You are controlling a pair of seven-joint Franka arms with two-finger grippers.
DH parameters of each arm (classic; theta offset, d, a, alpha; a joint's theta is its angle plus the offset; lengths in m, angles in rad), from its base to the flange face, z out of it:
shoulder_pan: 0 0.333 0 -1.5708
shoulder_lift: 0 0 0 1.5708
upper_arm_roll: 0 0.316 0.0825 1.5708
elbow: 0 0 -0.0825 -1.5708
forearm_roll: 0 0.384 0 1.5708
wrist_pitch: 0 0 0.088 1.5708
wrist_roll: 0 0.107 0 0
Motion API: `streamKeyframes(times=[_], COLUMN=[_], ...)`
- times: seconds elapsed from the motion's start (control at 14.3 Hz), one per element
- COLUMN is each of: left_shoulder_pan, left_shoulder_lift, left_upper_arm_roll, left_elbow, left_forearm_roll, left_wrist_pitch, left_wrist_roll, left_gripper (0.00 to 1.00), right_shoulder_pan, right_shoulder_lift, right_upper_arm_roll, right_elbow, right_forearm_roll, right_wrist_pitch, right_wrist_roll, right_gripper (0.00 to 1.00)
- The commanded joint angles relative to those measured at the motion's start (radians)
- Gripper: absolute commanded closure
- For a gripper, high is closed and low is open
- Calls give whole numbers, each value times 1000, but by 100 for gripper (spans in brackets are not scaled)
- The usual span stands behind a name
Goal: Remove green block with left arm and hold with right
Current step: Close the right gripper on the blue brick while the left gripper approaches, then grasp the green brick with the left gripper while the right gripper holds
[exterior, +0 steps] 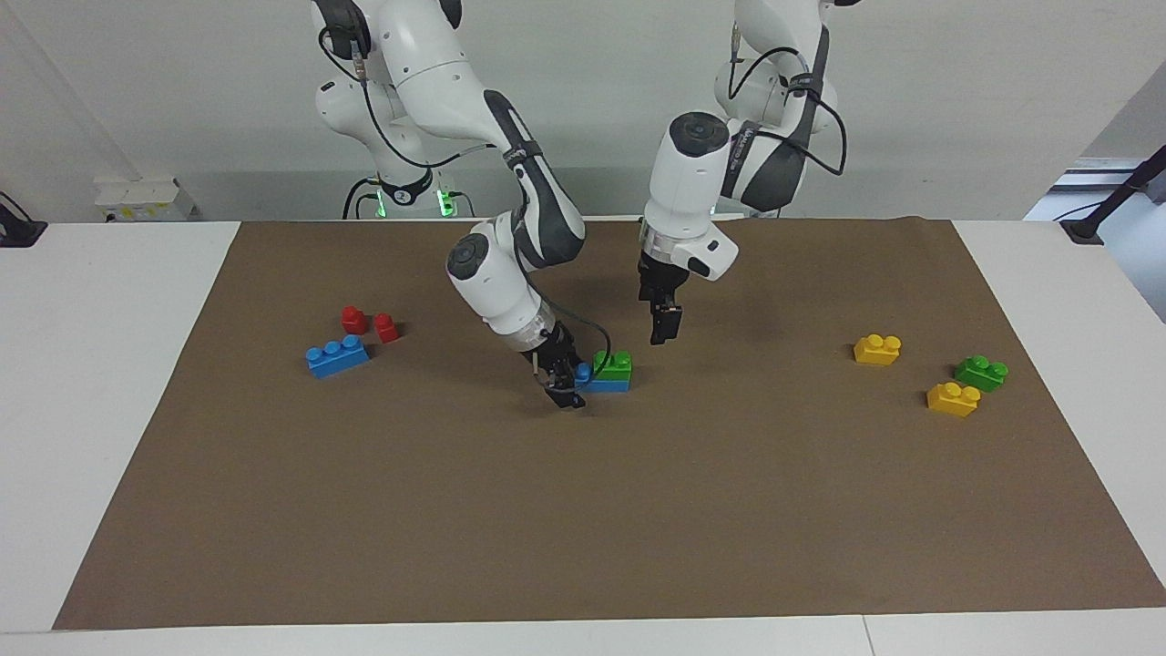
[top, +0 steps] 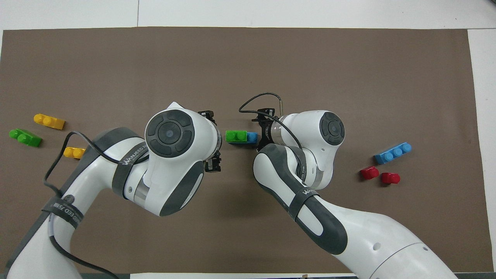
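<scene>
The green block (exterior: 612, 364) (top: 236, 136) sits pressed on top of a short blue brick (exterior: 603, 384) (top: 252, 136) in the middle of the brown mat. My right gripper (exterior: 564, 378) (top: 263, 133) is down at the mat, open, with one finger on either side of the blue brick's bare end; I cannot tell whether they touch it. My left gripper (exterior: 664, 328) (top: 216, 140) hangs open in the air over the mat, beside the green block toward the left arm's end, holding nothing.
A second green block (exterior: 981, 372) (top: 25, 137) and two yellow bricks (exterior: 877, 349) (exterior: 953, 398) lie at the left arm's end. A long blue brick (exterior: 337, 355) and two red pieces (exterior: 354, 319) lie at the right arm's end.
</scene>
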Motion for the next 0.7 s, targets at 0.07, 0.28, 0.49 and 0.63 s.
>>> streamKeyframes(times=[0.07, 0.28, 0.49, 0.63], left_shoulder_pan=[-57, -80, -94, -96], left_shoulder_lift=[13, 46, 96, 116], left_upper_arm_roll=[17, 18, 18, 17], left_elbow=[-18, -18, -6, -9], left_forearm_roll=[3, 13, 53, 64], left_wrist_pitch=[54, 96, 113, 132], left_wrist_roll=[-91, -148, -200, -205], left_gripper=[0, 0, 0, 0], right_shoulder_pan=[7, 9, 9, 9], right_shoulder_lift=[-5, -5, -5, -4], right_upper_arm_roll=[-3, -3, -3, -3], right_elbow=[-26, -26, -26, -26], right_forearm_roll=[42, 46, 80, 82], right_wrist_pitch=[36, 38, 41, 41], right_wrist_roll=[4, 1, -1, -2], right_gripper=[89, 100, 100, 100])
